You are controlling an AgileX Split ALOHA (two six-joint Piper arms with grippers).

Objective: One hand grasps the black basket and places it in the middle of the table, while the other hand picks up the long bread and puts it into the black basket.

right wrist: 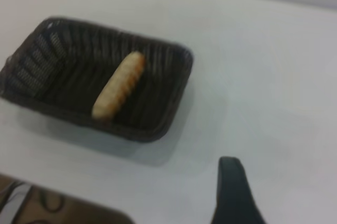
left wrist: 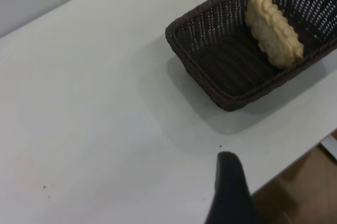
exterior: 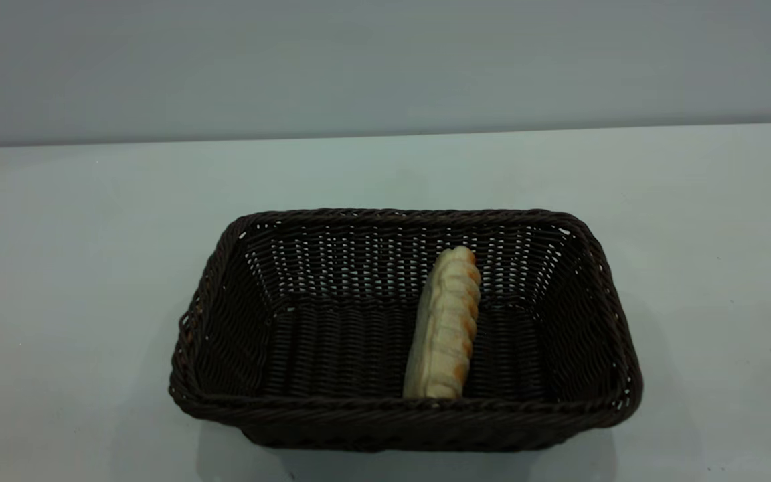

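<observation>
Above the worktop (exterior: pixel 77 268), well apart from the black basket (exterior: pixel 225 301), both arms hang back; only one dark finger of the left gripper (left wrist: pixel 230 192) and of the right gripper (right wrist: pixel 235 192) shows, so jaw state cannot be told. Long bread (exterior: pixel 446 328) lies inside the basket, right of middle, ridged stripes orange-brown, far end propped on the wall.

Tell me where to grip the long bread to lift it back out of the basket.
Grip the long bread across its narrow middle, coming straight down from above: it lies lengthwise front to back on the floor of the black basket, whose flaring walls block a side approach.
</observation>
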